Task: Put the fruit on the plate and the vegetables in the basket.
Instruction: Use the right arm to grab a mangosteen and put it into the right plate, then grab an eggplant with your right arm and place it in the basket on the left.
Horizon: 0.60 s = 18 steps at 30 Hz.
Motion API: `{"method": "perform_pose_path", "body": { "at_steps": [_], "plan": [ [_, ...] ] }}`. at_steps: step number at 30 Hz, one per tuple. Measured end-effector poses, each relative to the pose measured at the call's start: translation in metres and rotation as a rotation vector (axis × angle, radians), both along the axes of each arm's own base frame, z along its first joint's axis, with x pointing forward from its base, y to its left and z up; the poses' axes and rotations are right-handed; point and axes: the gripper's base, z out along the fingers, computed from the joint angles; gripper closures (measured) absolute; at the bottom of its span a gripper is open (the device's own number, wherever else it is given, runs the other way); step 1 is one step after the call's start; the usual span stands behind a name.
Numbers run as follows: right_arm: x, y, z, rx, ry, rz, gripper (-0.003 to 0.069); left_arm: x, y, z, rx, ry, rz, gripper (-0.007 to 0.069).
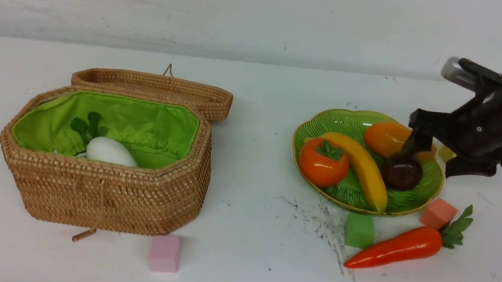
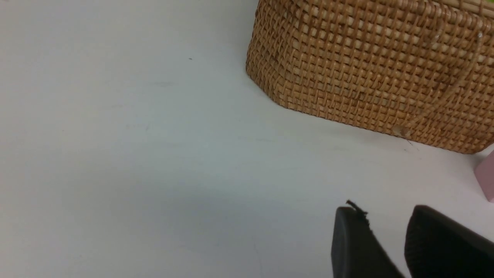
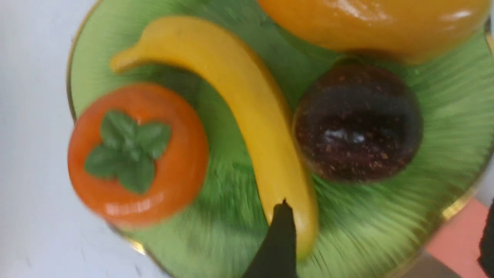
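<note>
White tabletop (image 1: pixel 258 114): right gripper (image 1: pixel 431 160) over the plate (image 1: pixel 349 123) by the plum (image 1: pixel 402 172), jaws wide apart, empty; left gripper (image 2: pixel 386 218) slightly parted, empty.

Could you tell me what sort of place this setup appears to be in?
Probably a robot test bench: a scuffed white table against a blank wall, with a toy carrot and a pink foam cube.
</note>
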Motion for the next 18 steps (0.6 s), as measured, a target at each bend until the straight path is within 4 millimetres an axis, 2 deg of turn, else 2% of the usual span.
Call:
{"method": "perform_pose_path", "body": {
  "at_steps": [5,7,10,13,18],
  "plan": [
    [-0.028,0.002,0.031,-0.082,0.006,0.239,0.0092,0.000,0.000,0.000,0.000,0.000,0.000,0.0417],
    [-0.043,0.003,0.047,-0.047,0.029,0.236,0.0123,0.000,0.000,0.000,0.000,0.000,0.000,0.0413],
    [-0.065,0.004,0.056,0.011,0.115,0.147,0.0141,0.000,0.000,0.000,0.000,0.000,0.000,0.0410],
    [-0.084,0.000,0.047,0.031,0.219,0.023,0.0146,0.000,0.000,0.000,0.000,0.000,0.000,0.0407],
    [-0.127,-0.012,0.006,0.063,0.441,-0.442,0.0146,0.000,0.000,0.000,0.000,0.000,0.000,0.0407]
  ]
}}
